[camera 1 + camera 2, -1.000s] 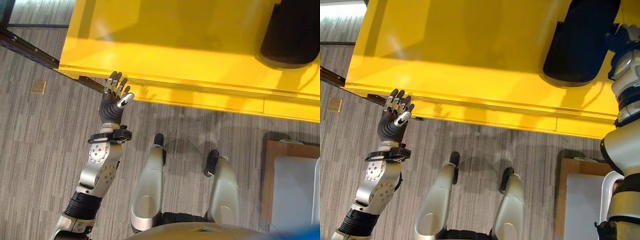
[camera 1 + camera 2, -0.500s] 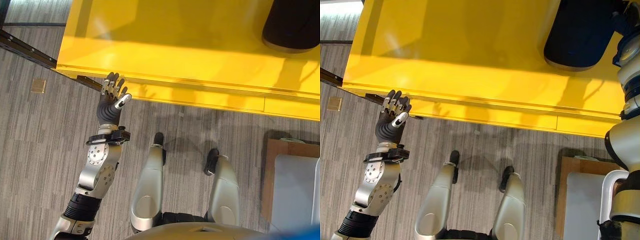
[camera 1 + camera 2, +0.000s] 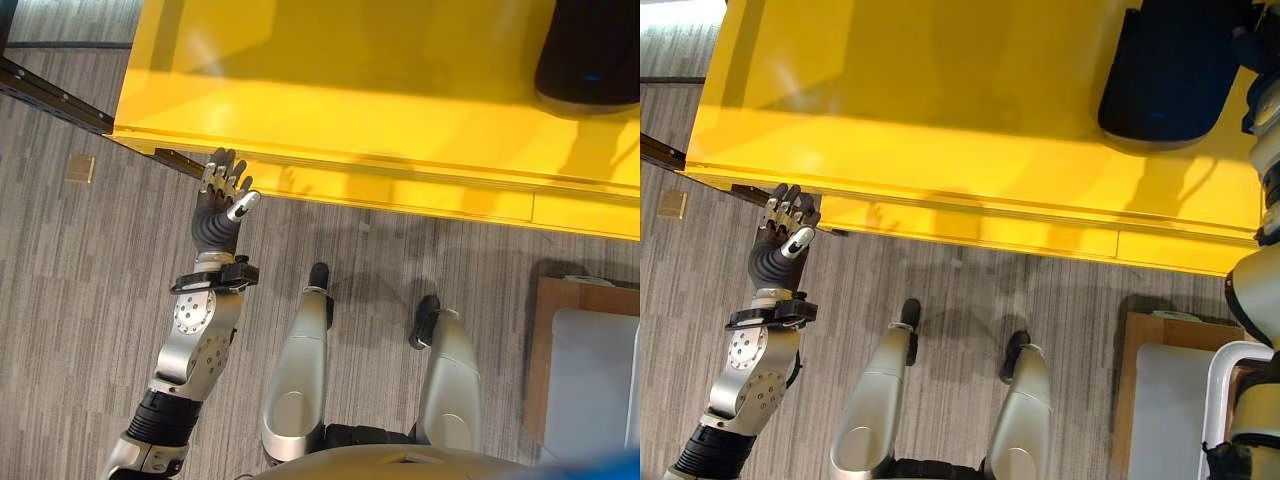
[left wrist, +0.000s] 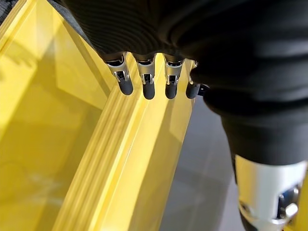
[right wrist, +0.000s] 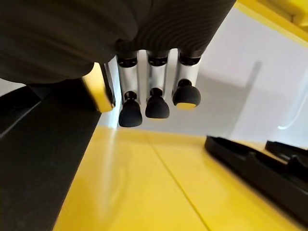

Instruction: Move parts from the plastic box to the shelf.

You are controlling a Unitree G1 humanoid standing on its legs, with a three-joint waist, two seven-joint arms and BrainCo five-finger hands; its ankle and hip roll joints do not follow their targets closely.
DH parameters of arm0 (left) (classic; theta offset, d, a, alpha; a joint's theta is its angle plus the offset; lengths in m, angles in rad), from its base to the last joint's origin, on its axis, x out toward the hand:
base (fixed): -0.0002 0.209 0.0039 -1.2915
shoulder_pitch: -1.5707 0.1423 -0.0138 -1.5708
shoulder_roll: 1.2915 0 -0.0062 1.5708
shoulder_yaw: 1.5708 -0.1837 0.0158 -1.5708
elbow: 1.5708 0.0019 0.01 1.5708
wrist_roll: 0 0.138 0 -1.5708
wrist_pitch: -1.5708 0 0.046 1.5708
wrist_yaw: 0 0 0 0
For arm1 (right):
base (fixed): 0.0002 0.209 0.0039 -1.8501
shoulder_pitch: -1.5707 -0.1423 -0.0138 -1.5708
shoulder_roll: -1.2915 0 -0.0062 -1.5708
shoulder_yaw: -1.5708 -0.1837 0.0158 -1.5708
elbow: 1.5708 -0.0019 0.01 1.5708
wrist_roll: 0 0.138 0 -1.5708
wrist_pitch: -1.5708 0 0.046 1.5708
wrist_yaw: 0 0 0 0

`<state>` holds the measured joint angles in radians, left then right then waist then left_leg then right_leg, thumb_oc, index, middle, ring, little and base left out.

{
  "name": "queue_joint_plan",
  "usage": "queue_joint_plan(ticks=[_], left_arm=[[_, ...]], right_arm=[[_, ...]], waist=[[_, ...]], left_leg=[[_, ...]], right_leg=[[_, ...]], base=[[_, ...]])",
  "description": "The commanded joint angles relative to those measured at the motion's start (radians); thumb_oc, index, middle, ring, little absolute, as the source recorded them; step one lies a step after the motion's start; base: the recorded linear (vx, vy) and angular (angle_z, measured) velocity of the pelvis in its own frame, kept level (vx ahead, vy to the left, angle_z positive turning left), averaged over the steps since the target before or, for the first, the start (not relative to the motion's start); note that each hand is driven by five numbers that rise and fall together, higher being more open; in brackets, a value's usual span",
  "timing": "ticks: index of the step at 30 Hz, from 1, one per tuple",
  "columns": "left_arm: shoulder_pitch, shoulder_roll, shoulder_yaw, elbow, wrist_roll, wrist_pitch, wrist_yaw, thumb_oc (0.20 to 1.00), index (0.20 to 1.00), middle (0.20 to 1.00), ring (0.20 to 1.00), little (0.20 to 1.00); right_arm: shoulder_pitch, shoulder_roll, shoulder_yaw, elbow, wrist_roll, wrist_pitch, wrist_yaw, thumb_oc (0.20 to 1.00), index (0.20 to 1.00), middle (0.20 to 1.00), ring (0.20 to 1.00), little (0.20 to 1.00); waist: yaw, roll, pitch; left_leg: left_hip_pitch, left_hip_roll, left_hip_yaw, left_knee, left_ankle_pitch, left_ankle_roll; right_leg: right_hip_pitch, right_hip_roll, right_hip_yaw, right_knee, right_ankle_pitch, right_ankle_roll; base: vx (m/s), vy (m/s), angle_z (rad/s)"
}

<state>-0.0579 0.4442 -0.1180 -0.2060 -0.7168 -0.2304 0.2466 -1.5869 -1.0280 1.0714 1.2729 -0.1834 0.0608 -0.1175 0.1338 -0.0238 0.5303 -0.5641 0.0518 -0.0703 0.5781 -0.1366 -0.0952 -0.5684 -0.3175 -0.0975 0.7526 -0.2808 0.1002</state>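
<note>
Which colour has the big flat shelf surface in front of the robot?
Bright yellow shelf surface; the left eye view shows it best.

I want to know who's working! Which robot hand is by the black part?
The right hand: it holds the black part over the yellow shelf. The left hand only hovers at the shelf's front edge.
</note>
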Motion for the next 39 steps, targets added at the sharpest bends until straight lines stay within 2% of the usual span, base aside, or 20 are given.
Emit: queue_joint_plan(ticks=[1, 11, 19, 20, 21, 35, 37, 38, 39], left_arm=[[0.008, 0.021, 0.037, -0.045, 0.022, -0.073, 0.000, 1.000, 1.000, 1.000, 1.000, 1.000], [0.009, 0.028, 0.035, -0.039, 0.024, -0.078, -0.005, 1.000, 1.000, 1.000, 1.000, 1.000], [0.002, 0.029, 0.038, -0.032, 0.028, -0.083, -0.003, 1.000, 1.000, 1.000, 1.000, 1.000], [0.004, 0.028, 0.038, -0.030, 0.028, -0.083, -0.002, 1.000, 1.000, 1.000, 1.000, 1.000], [0.004, 0.028, 0.039, -0.028, 0.029, -0.083, -0.001, 1.000, 1.000, 1.000, 1.000, 1.000], [0.002, 0.029, 0.049, -0.040, 0.030, -0.087, 0.013, 1.000, 1.000, 1.000, 1.000, 1.000], [0.001, 0.025, 0.054, -0.040, 0.036, -0.086, 0.023, 1.000, 1.000, 1.000, 1.000, 1.000], [0.002, 0.019, 0.063, -0.039, 0.045, -0.084, 0.036, 1.000, 1.000, 1.000, 1.000, 1.000], [0.001, 0.022, 0.063, -0.041, 0.045, -0.084, 0.036, 1.000, 1.000, 1.000, 1.000, 1.000]], right_arm=[[-0.115, -0.051, 0.044, -0.007, -0.044, -0.009, -0.046, 0.200, 0.200, 0.200, 0.200, 0.200], [-0.120, -0.072, 0.104, -0.015, -0.149, -0.010, -0.056, 0.200, 0.200, 0.200, 0.200, 0.200], [-0.109, -0.066, 0.095, -0.031, -0.164, -0.009, -0.061, 0.200, 0.200, 0.200, 0.200, 0.200], [-0.107, -0.065, 0.089, -0.031, -0.161, -0.009, -0.063, 0.915, 0.915, 0.915, 0.915, 0.915], [-0.099, -0.063, 0.081, -0.028, -0.157, -0.009, -0.061, 1.000, 1.000, 1.000, 1.000, 1.000], [-0.112, -0.042, 0.068, -0.019, -0.174, 0.015, -0.099, 1.000, 1.000, 1.000, 1.000, 1.000], [-0.135, -0.031, 0.037, -0.052, -0.145, 0.027, -0.136, 1.000, 1.000, 1.000, 1.000, 1.000], [-0.129, -0.048, -0.007, -0.150, -0.121, 0.030, -0.185, 1.000, 1.000, 1.000, 1.000, 1.000], [-0.123, -0.052, -0.015, -0.156, -0.123, 0.033, -0.186, 1.000, 1.000, 1.000, 1.000, 1.000]], waist=[[0.016, 0.008, -0.052], [0.016, 0.009, -0.048], [0.016, 0.009, -0.043], [0.017, 0.010, -0.043], [0.018, 0.010, -0.043], [0.013, 0.008, -0.041], [0.004, 0.004, -0.041], [-0.006, 0.003, -0.042], [-0.004, 0.002, -0.040]], left_leg=[[0.010, 0.056, -0.085, 0.070, -0.136, -0.008], [0.005, 0.055, -0.091, 0.073, -0.134, -0.009], [0.003, 0.055, -0.093, 0.072, -0.129, -0.012], [0.003, 0.055, -0.092, 0.071, -0.129, -0.012], [0.002, 0.054, -0.092, 0.073, -0.129, -0.012], [0.003, 0.055, -0.092, 0.065, -0.122, -0.013], [0.006, 0.059, -0.086, 0.064, -0.122, -0.013], [0.009, 0.060, -0.081, 0.063, -0.123, -0.012], [-0.003, 0.058, -0.080, 0.056, -0.096, -0.009]], right_leg=[[0.054, 0.003, -0.026, 0.042, -0.081, -0.009], [0.048, 0.000, -0.029, 0.055, -0.089, -0.011], [0.041, 0.003, -0.029, 0.063, -0.092, -0.013], [0.042, 0.003, -0.029, 0.062, -0.091, -0.013], [0.041, 0.003, -0.030, 0.063, -0.090, -0.013], [0.034, 0.004, -0.027, 0.062, -0.086, -0.015], [0.034, 0.009, -0.023, 0.057, -0.079, -0.015], [0.035, 0.012, -0.017, 0.052, -0.076, -0.014], [0.025, 0.009, -0.021, 0.043, -0.051, -0.020]], base=[[0.00, 0.000, 0.00], [0.00, -0.001, 0.00], [0.00, -0.003, 0.01], [0.00, 0.000, 0.00], [0.00, 0.000, 0.00], [0.00, 0.000, 0.00], [0.00, 0.022, 0.00], [-0.08, 0.052, -0.03], [-0.09, 0.054, -0.09]])
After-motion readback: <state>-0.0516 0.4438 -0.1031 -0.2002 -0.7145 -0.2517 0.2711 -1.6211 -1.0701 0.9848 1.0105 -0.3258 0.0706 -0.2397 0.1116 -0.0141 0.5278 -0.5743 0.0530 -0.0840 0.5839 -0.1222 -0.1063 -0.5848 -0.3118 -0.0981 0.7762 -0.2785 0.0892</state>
